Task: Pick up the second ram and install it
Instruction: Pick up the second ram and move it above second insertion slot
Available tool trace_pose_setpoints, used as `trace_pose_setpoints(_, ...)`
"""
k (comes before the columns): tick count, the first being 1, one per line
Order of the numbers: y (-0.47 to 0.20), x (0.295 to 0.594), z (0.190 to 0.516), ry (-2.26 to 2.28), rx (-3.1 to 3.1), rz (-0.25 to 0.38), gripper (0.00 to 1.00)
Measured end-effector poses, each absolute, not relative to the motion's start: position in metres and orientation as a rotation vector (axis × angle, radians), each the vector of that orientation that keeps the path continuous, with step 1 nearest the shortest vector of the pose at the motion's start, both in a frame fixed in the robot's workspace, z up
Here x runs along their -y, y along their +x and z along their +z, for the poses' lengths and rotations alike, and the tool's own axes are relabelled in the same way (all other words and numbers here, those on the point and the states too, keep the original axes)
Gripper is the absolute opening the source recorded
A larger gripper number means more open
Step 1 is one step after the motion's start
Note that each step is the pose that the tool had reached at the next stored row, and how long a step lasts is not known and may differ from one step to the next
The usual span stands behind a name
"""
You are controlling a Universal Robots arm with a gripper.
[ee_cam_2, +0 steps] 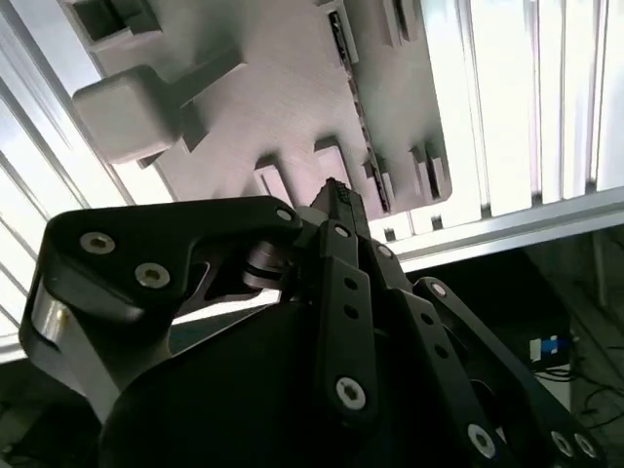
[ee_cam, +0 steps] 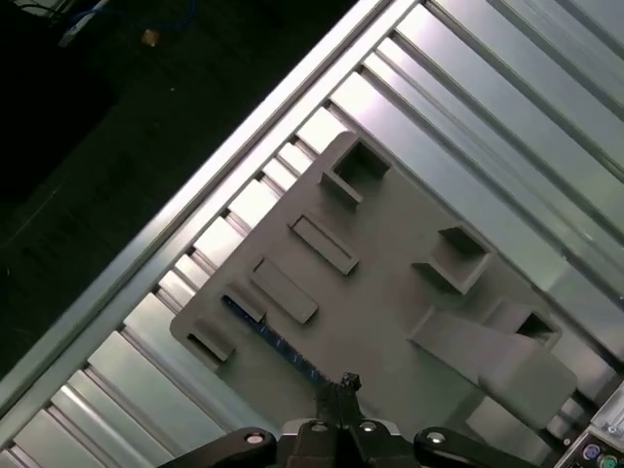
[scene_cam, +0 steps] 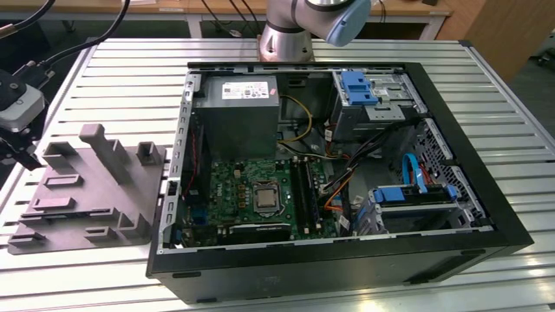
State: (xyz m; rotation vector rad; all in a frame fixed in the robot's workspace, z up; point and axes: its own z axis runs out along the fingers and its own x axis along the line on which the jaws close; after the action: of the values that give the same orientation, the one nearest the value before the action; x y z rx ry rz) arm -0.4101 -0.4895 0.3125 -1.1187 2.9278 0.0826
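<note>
The tool (ee_cam: 341,385) hangs above the grey tray (ee_cam: 390,292). Its fingertips are pressed together and have hold of nothing. In the exterior view the tool (scene_cam: 19,153) sits at the far left edge, just beside the tray (scene_cam: 104,188) and above the slatted metal desk (scene_cam: 113,84).

The ram (ee_cam: 271,339) lies on edge in a narrow slot near one long side of the tray. It shows as a thin dark blue strip, apart from the closed tips. In the second wrist view the ram (ee_cam_2: 359,117) runs as a dark line between small raised blocks of the tray (ee_cam_2: 283,107), with the tool (ee_cam_2: 333,193) near its end but not touching it.

To the exterior view's right of the tray stands the open black case (scene_cam: 347,260), with the green motherboard (scene_cam: 234,188) inside. The black slot rails (scene_cam: 303,188) run along the board beside the processor socket.
</note>
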Motion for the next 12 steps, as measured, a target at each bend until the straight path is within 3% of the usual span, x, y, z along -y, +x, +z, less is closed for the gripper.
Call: trace_pose_setpoints(12,-0.4101,0.4895,0.3092,-1.434,-2.793,0.083,0.10)
